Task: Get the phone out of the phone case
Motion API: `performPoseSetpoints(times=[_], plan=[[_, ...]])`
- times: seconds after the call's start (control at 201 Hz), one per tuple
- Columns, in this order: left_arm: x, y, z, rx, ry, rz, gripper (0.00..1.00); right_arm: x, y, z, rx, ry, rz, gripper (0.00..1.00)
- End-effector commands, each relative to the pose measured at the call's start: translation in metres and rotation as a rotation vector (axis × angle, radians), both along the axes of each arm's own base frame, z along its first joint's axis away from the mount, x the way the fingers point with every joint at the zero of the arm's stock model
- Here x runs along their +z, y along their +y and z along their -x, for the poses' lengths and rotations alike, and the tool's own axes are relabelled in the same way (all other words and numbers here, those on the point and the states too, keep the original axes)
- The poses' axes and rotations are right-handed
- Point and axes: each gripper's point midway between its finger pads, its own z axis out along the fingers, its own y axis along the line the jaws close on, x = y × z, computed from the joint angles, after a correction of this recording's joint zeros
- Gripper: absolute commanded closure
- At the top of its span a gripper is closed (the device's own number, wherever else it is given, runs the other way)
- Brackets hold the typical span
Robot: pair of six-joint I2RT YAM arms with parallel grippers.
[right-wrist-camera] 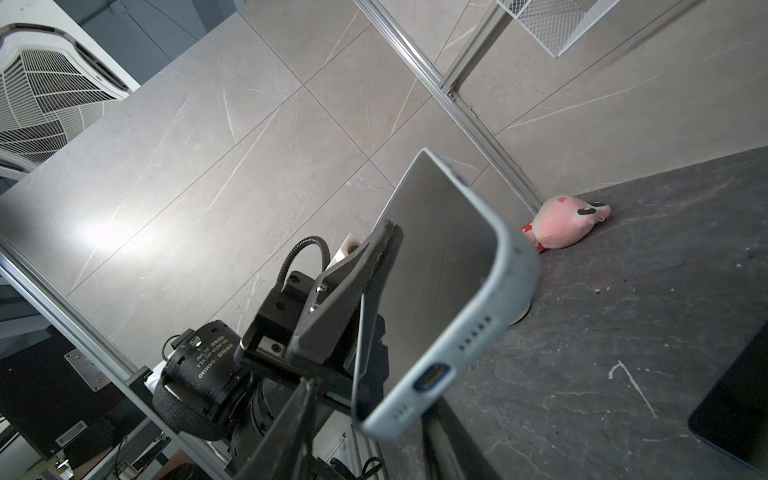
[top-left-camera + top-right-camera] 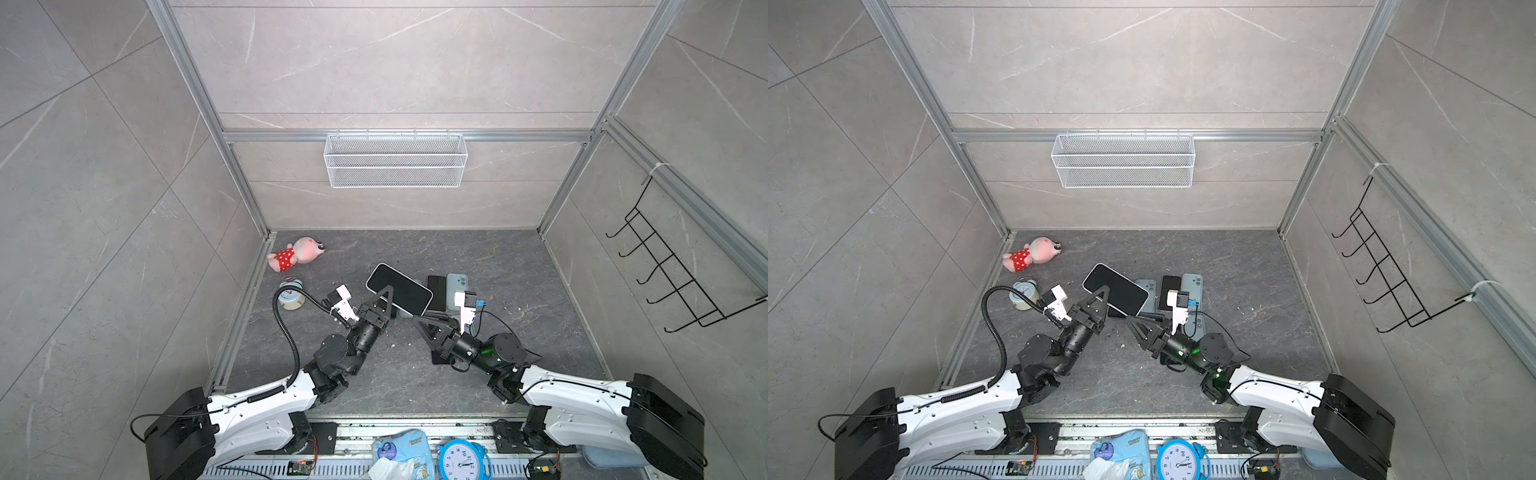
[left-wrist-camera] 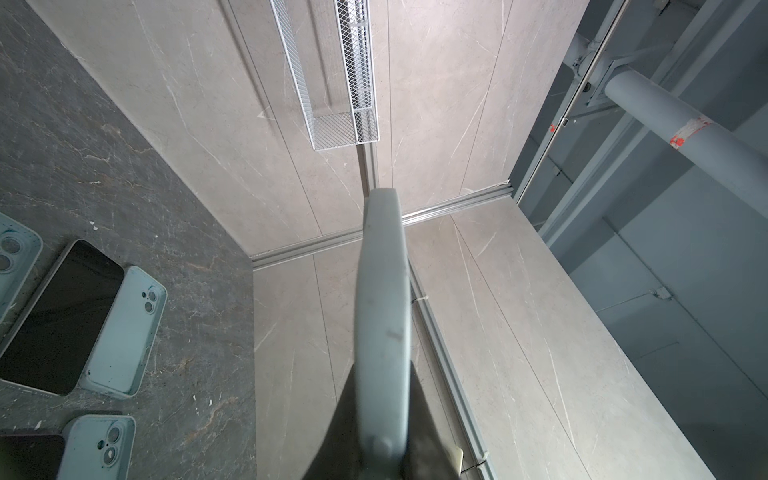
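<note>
- My left hand [image 2: 386, 292] is clenched on the phone [image 2: 399, 286]. One finger [image 1: 353, 286] lies flat on the dark screen and the other is behind it, gripping at a long edge.
- The phone sits inside the phone case [image 1: 482, 328], whose pale blue-grey rim wraps its whole edge. In my left wrist view I see only that rim edge-on, rising from between my fingers.
- I hold the cased phone up off the counter [image 2: 540, 291], tilted, with its screen facing up in both top views.
- My right hand [image 2: 417, 321] is unclenched at the phone's lower end, the end with the charging port. Its fingers [image 1: 286, 432] stand apart on either side of that corner, and a gap shows on the screen side. I cannot tell whether the far finger touches the case.
- On the counter just beyond the held phone lie a bare black phone [image 2: 436, 291] and empty pale blue cases [image 2: 457, 282], side by side and close together.
- To the left, a small alarm clock [image 2: 291, 296] stands near my left arm.
- A pink plush toy [image 2: 297, 254] in a red spotted dress lies toward the back left corner, well apart from the phone.
- A white wire basket [image 2: 395, 160] hangs on the back wall.
- A black hook rack [image 2: 665, 270] hangs on the right wall.
</note>
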Motion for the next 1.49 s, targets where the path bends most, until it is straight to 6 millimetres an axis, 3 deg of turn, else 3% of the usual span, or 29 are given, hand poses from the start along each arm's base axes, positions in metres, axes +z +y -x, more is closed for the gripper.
performPoseSetpoints(times=[0.0,0.418,0.598,0.682,0.822,0.961,1.255,1.484], plan=[[0.034,0.010,0.007,0.001,-0.090,0.111,1.00,0.017,0.000,-0.002,0.004,-0.021,-0.051,0.64],[0.030,0.004,0.005,-0.018,-0.053,0.099,1.00,0.009,0.007,-0.005,0.027,-0.008,-0.037,1.00],[0.030,0.000,0.003,-0.029,-0.008,0.092,1.00,-0.010,0.014,-0.003,0.031,-0.073,0.069,1.00],[0.031,-0.002,0.002,-0.038,0.014,0.094,1.00,-0.030,0.019,-0.006,0.019,-0.103,0.156,1.00],[0.038,-0.011,0.003,-0.073,0.025,0.100,1.00,-0.066,0.016,-0.025,-0.088,-0.112,0.270,1.00],[0.039,-0.020,0.002,-0.089,0.043,0.091,1.00,-0.088,0.006,-0.044,-0.221,-0.133,0.367,1.00],[0.039,-0.024,-0.001,-0.090,0.069,0.094,1.00,-0.107,-0.015,-0.064,-0.401,-0.168,0.480,1.00],[0.049,-0.023,-0.002,-0.089,0.059,0.123,1.00,-0.125,-0.018,-0.067,-0.431,-0.157,0.521,1.00]])
